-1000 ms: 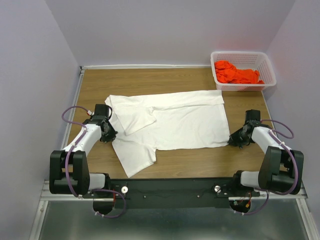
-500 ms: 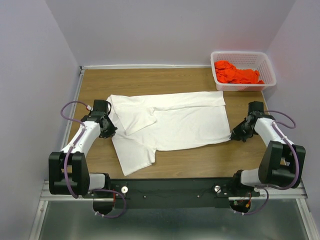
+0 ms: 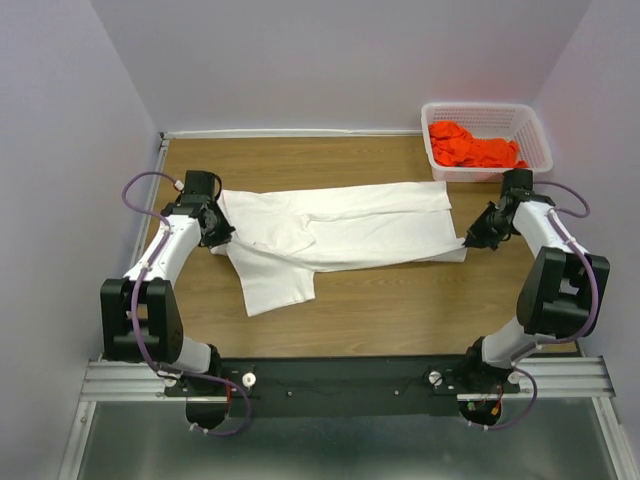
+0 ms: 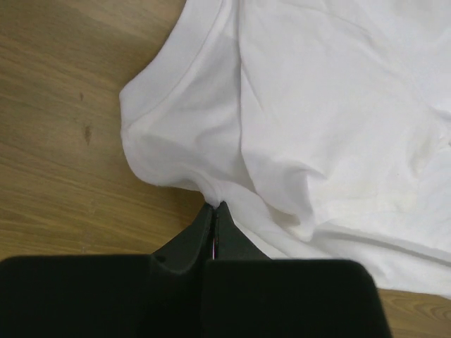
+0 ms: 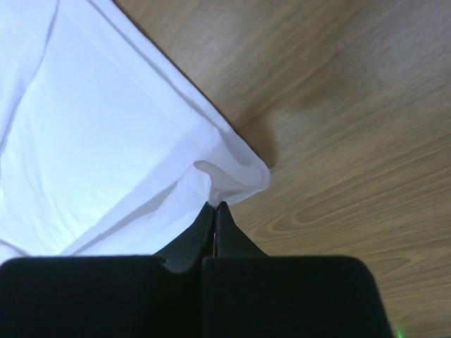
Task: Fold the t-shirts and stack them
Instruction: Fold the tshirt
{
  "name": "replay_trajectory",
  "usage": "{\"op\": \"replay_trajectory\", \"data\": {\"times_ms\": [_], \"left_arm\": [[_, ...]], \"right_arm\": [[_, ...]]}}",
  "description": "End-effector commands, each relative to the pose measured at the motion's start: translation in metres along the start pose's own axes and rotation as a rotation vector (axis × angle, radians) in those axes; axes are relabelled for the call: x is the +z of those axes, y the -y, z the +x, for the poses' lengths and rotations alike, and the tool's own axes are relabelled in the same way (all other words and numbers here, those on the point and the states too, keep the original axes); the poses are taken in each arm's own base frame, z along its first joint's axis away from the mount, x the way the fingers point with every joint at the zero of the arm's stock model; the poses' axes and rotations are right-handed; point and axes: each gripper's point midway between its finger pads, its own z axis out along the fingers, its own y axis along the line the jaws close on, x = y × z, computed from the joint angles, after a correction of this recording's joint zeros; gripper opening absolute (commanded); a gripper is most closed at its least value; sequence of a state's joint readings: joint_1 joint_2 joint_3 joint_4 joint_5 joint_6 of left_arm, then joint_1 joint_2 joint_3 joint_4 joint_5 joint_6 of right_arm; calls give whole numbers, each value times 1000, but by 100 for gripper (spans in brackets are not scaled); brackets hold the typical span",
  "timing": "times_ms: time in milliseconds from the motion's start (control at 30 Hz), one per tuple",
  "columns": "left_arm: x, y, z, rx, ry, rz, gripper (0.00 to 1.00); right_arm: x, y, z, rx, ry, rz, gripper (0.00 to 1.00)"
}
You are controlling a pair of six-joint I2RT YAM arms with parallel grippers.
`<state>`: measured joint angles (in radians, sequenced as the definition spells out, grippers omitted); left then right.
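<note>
Grippers (image 3: pixel 222 238) (image 3: pixel 467 243) fwd (both tight on tee (image 3: pixel 350 235))

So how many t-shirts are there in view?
2. The white t-shirt lies spread across the table; the orange-red t-shirt sits bunched in the basket at the far right corner. That bundle could hide another.

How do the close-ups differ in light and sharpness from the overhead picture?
Top external: even, soft light, sharp, the white t-shirt bright yet its folds readable. Left wrist: the left hand is a featureless black mass, cloth slightly soft. Right wrist: the right hand equally dark; a blurry shadow lies on the table beside the shirt's corner.
</note>
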<state>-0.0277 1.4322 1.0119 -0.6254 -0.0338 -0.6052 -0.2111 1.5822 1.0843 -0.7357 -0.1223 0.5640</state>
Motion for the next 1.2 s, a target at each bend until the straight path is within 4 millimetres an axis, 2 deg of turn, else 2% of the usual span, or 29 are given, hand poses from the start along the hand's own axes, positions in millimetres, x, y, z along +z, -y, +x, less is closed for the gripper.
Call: {"op": "replay_trajectory", "data": {"times_ms": [0, 100, 200, 233, 367, 533, 800, 1067, 1167], "left_arm": [[2, 8, -21, 7, 28, 26, 0], [5, 12, -28, 7, 32, 29, 0], [12, 12, -24, 6, 16, 28, 0], [14, 5, -27, -13, 18, 19, 0], [20, -2, -23, -32, 13, 9, 0], [20, -2, -34, -53, 32, 12, 0], [18, -9, -36, -77, 44, 7, 0], [21, -12, -34, -91, 38, 0, 0], [23, -13, -32, -94, 33, -4, 0]], "right_arm": [[1, -12, -25, -37, 28, -15, 0], [6, -19, -36, -48, 35, -26, 0], [14, -30, -42, -52, 22, -55, 1], [21, -33, -40, -58, 5, -51, 0], [27, -44, -49, -67, 19, -59, 0], [40, -46, -58, -70, 24, -43, 1], [43, -60, -80, -80, 59, -64, 1], [54, -69, -88, -94, 56, -73, 0], [62, -73, -85, -104, 40, -75, 1]]}}
